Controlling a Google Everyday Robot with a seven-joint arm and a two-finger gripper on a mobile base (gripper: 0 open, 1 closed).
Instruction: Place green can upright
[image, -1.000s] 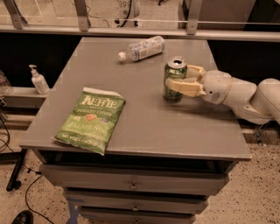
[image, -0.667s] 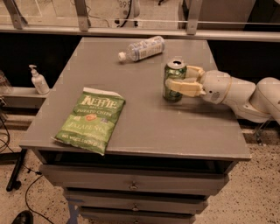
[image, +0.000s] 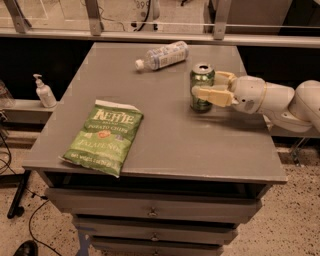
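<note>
The green can (image: 201, 76) stands upright on the grey table (image: 175, 135), right of the middle, with its silver pull-tab top facing up. My gripper (image: 206, 85) reaches in from the right on a white arm and is opening to let go of the can. The near finger (image: 212, 94) lies across the can's front. The far finger (image: 224, 76) sits behind its right side. The can's base rests on the tabletop.
A clear plastic water bottle (image: 162, 55) lies on its side at the back of the table. A flat green chip bag (image: 104, 137) lies at the front left. A soap dispenser (image: 44, 91) stands on a ledge left of the table. Drawers (image: 150, 212) sit below the top.
</note>
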